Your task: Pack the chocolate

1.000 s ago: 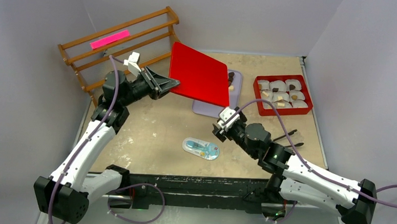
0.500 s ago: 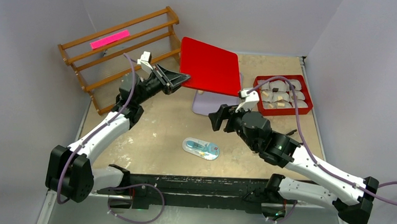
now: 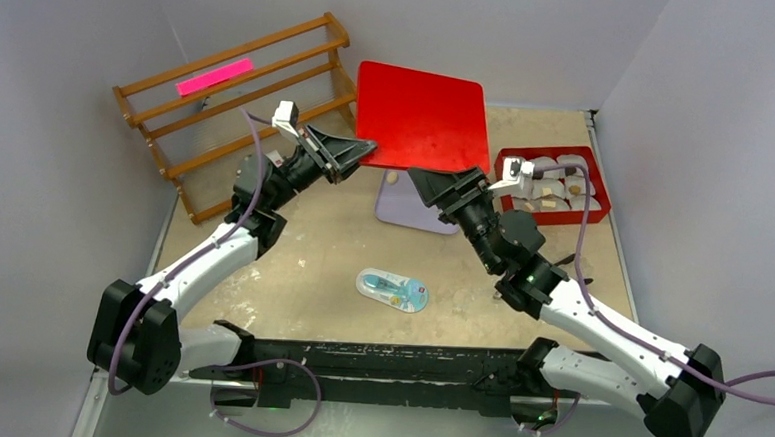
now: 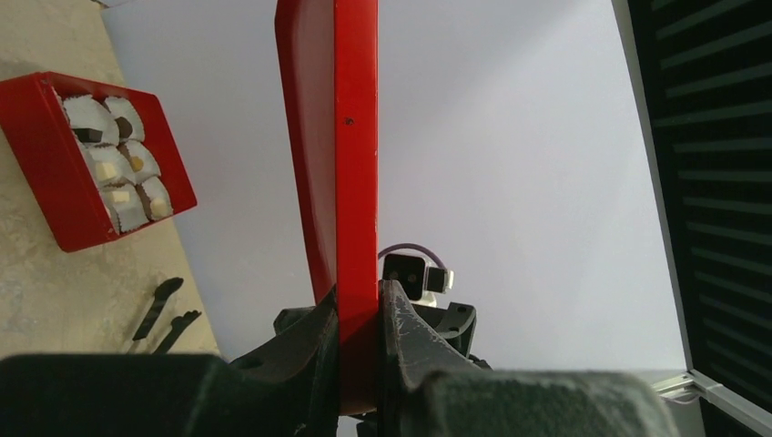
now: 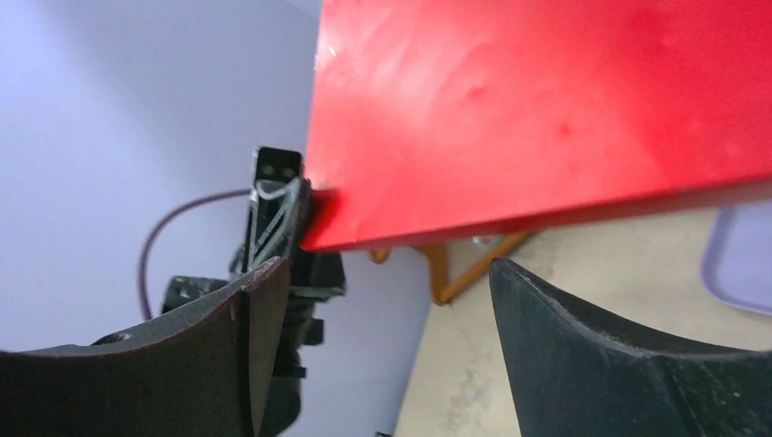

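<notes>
1. The left gripper (image 3: 365, 150) is closed on the left edge of the red lid (image 3: 424, 110) and holds it in the air, tilted.
2. The right gripper (image 3: 428, 182) has its fingers wide, just under the lid's near edge, and holds nothing.
3. The chocolate (image 4: 136, 163) sits in paper cups (image 4: 89, 111) in the red box (image 4: 41, 159); several pieces lie on the purple tray (image 3: 404, 211).

Looking like robotics lab cell: pale grey partition walls (image 3: 62, 41) enclosing tan surface (image 3: 302, 244); white-and-black left arm (image 3: 196, 269), right arm (image 3: 608, 330) sitting bolted at near edge.
</notes>
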You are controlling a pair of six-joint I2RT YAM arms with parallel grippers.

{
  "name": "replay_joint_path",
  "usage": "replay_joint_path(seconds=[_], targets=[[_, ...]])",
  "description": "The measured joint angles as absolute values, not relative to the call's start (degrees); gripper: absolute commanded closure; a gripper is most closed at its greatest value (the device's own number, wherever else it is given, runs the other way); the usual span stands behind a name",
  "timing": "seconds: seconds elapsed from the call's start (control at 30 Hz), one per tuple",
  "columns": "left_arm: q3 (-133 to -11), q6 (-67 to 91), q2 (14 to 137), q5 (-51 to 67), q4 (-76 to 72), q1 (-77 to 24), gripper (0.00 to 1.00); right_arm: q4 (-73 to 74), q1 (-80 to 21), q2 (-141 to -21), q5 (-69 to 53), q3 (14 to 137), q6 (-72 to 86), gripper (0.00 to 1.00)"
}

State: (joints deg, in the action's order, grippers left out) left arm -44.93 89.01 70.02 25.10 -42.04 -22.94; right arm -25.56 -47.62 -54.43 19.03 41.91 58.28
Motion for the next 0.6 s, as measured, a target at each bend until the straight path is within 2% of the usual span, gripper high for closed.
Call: replay_joint_path(seconds=[0.2,0.27,0.37,0.4,0.5,0.6], targets=[[-43.5,91.6,70.2,25.1,-44.6,-23.9,1.00,-33.3,-45.1,-57.7,18.3,41.7,63.4,0.22],[-42.6,92.5,70.2,24.8,-45.8,-24.2,1.00,-35.3,-44.2,-59.4,18.3,41.7,65.1,0.34],[-41.8,93.0,70.2,24.3,-46.6,-24.6,1.00,-37.9,-42.6,-62.7,17.8,41.7,67.2,0.59],[-41.5,93.1,70.2,24.1,-47.0,-24.6,1.00,-38.9,-41.9,-63.8,17.2,41.7,68.1,0.65],[-40.6,93.4,70.3,23.4,-47.3,-24.6,1.00,-43.6,-40.2,-66.2,16.1,40.8,71.4,0.78],[-39.0,93.8,71.1,23.6,-47.3,-24.8,0.91,-47.4,-39.3,-66.6,14.9,40.0,72.8,0.84]])
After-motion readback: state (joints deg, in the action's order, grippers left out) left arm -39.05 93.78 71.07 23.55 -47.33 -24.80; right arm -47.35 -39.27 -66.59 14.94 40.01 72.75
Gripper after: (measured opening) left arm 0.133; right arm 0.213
